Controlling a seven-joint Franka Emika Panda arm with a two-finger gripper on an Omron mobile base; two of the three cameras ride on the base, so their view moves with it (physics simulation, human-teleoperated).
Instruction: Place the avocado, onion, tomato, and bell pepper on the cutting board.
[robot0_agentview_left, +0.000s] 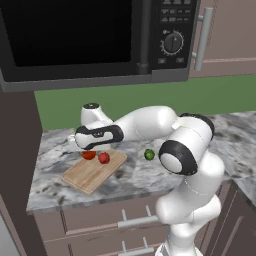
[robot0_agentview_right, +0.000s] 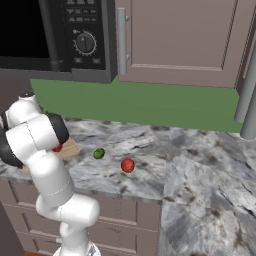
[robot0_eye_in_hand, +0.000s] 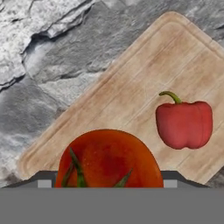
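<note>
My gripper (robot0_agentview_left: 90, 150) hangs over the far end of the cutting board (robot0_agentview_left: 87, 175) and is shut on the tomato (robot0_agentview_left: 89, 156). In the hand view the tomato (robot0_eye_in_hand: 109, 159), red with a green calyx, sits between the fingers just above the light wooden cutting board (robot0_eye_in_hand: 131, 87). The red bell pepper (robot0_eye_in_hand: 183, 124) lies on the board beside it, also seen as the bell pepper (robot0_agentview_left: 104, 158). The dark-green avocado (robot0_agentview_left: 149, 154) rests on the counter right of the board, and the avocado (robot0_agentview_right: 99, 153) lies there with a reddish ball further right, the onion (robot0_agentview_right: 127, 165).
The grey marble counter (robot0_agentview_right: 190, 165) runs right and turns a corner. A black microwave (robot0_agentview_left: 75, 35) hangs over the board, with a green backsplash behind. Drawers with handles (robot0_agentview_left: 137, 220) front the counter. A dark wall panel (robot0_agentview_left: 15, 150) closes the left side.
</note>
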